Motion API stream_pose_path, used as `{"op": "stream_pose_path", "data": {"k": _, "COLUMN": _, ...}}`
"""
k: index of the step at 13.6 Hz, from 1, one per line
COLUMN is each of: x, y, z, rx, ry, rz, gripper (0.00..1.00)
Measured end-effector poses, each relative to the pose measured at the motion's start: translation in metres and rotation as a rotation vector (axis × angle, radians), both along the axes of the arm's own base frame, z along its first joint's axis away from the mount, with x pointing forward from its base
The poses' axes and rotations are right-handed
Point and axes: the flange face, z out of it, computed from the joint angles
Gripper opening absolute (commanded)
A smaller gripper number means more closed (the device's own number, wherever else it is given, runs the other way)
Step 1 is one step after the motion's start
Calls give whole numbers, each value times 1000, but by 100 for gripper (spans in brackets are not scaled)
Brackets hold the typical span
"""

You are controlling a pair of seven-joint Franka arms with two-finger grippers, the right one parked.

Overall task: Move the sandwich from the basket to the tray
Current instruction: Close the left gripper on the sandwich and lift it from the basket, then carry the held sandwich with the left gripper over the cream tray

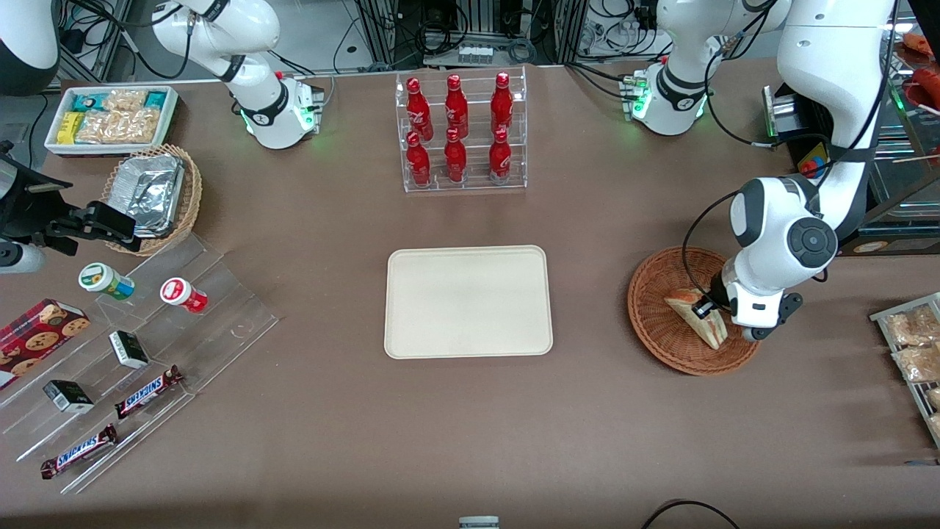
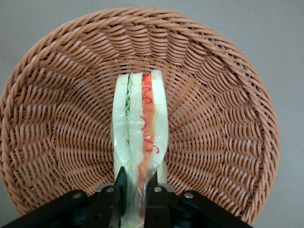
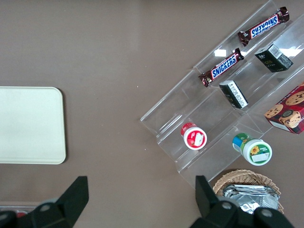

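While the sandwich (image 2: 141,133) lies in the basket (image 2: 57,123), we see the tool (image 2: 137,183) clamped on its near end.
From the front we find that grip in sight beside the arm's wrist, and this view shows the tray (image 1: 468,301) bare at mid-bench (image 1: 470,426), well apart from the basket at the working arm's end.

Bright, even overhead light falls on the matte brown worktop (image 1: 587,411), leaving only soft, short shadows. Glare spots gleam on the clear acrylic stepped display rack (image 3: 223,52). The black two-finger claw (image 2: 136,187) looks slightly blurred up close.
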Motion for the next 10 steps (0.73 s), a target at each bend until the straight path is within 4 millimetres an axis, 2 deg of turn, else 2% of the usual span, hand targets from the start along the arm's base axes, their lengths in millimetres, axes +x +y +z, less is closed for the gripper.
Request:
{"op": "stream_pose_path", "data": {"k": 2, "x": 3, "y": 0, "z": 6, "rx": 1, "ry": -7, "rz": -2, "gripper": 0}}
{"op": "stream_pose_path", "data": {"k": 3, "x": 7, "y": -1, "z": 15, "rx": 6, "ry": 1, "rz": -8, "gripper": 0}}
{"op": "stream_pose_path", "data": {"k": 4, "x": 11, "y": -2, "z": 31, "rx": 20, "ry": 27, "rz": -24, "gripper": 0}}
{"op": "stream_pose_path", "data": {"k": 6, "x": 20, "y": -16, "z": 81, "rx": 48, "ry": 85, "rz": -68, "gripper": 0}}
{"op": "stream_pose_path", "data": {"k": 8, "x": 23, "y": -59, "z": 137, "rx": 61, "ry": 116, "rz": -138, "gripper": 0}}
{"op": "stream_pose_path", "data": {"k": 10, "x": 17, "y": -114, "z": 173, "rx": 71, "ry": 121, "rz": -201, "gripper": 0}}
